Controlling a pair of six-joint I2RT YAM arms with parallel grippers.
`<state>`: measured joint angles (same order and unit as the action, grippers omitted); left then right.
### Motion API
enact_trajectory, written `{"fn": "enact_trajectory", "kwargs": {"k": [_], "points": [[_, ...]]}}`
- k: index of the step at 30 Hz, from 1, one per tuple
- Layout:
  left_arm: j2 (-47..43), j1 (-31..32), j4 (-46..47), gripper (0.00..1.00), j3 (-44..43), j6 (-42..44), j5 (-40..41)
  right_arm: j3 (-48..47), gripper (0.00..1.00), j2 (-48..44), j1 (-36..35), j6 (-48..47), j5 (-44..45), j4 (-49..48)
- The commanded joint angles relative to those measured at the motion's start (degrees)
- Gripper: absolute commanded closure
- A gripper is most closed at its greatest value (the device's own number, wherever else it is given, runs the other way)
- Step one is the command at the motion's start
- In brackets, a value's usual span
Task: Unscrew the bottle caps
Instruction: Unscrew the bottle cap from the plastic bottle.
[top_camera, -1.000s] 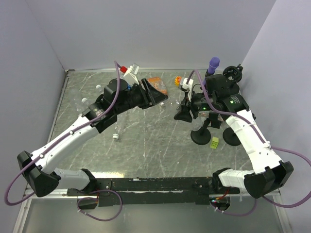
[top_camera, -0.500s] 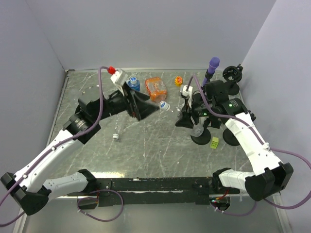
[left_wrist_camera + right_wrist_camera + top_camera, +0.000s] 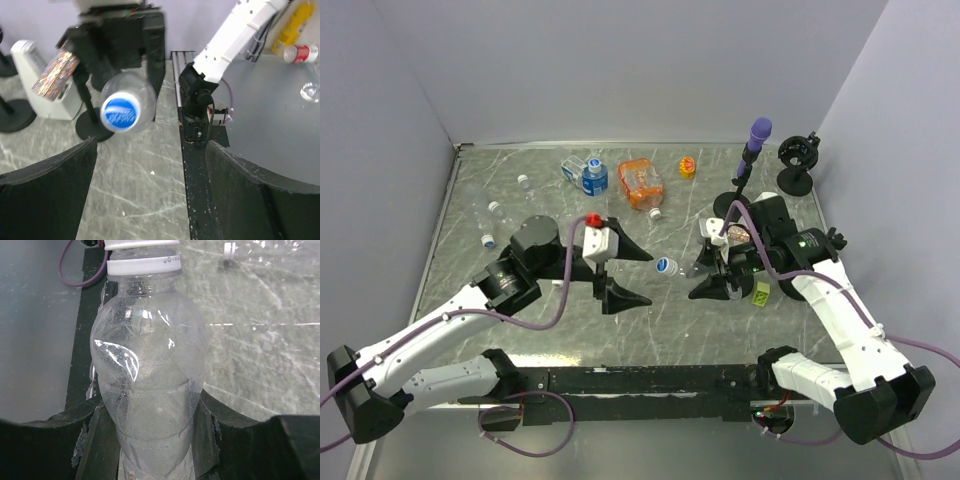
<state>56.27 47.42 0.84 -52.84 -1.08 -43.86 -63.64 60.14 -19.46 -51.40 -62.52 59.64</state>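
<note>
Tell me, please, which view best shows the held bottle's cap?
Left wrist: the cap faces it squarely, blue top visible. The top view shows it tiny; the right wrist view crops it at the edge.

arms (image 3: 432, 325): white shells, black joints | cables (image 3: 564, 285): purple | bases (image 3: 360, 405): black | wrist plug (image 3: 592, 217): red

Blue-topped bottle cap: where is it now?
In the top view the cap hangs over mid-table, on the clear bottle the right gripper holds, facing the left gripper, jaws open, just to its left.
</note>
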Motion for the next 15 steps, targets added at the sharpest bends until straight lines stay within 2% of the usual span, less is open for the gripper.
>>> {"fn": "enact_trajectory", "kwargs": {"k": [1,9,15], "points": [[1.82,3.99,3.47,0.1,-1.65,6.88,5.79,0.97,1.0,-0.73,0.04,-2.39,-3.31,-0.4],[3.76,5.84,5.31,0.21,-2.7,6.36,11.33,1.67,1.0,0.41,-0.66,-2.48,-3.22,-0.57],[5.07,5.84,5.22,0.38,-3.5,4.69,11.07,1.59,1.0,0.59,-0.66,-2.22,-2.61,-0.93]]}}
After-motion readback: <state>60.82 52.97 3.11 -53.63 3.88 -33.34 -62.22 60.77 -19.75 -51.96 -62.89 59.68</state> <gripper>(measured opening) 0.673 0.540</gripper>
